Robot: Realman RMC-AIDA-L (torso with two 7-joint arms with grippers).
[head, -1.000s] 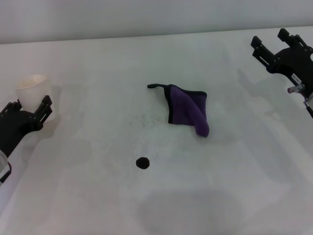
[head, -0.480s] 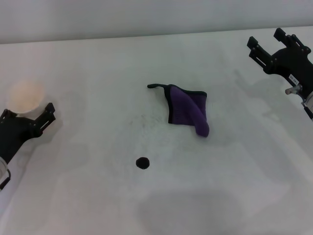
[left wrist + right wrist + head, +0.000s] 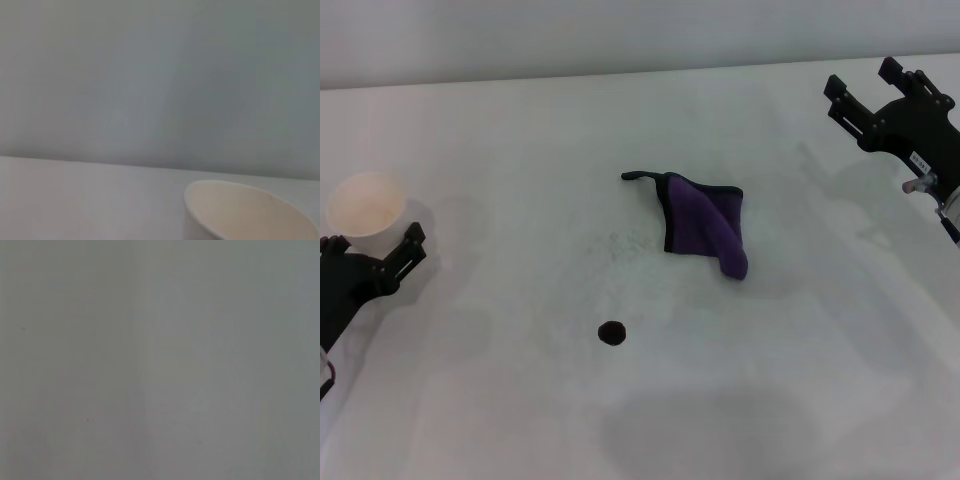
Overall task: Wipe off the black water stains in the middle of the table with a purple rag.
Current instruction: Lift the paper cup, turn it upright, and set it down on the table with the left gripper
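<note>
Black right pincer (image 3: 865, 88) hovers spread, well apart from purple rag (image 3: 703, 226).

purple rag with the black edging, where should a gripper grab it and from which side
Probably the raised fold of the small purple cloth with black edging, the ridge running down toward its near right corner, taken from above. The rest lies flat on the white matte table, leaving fingers little to pinch. The right gripper looks nearer, fingers open, than the left gripper.
</note>
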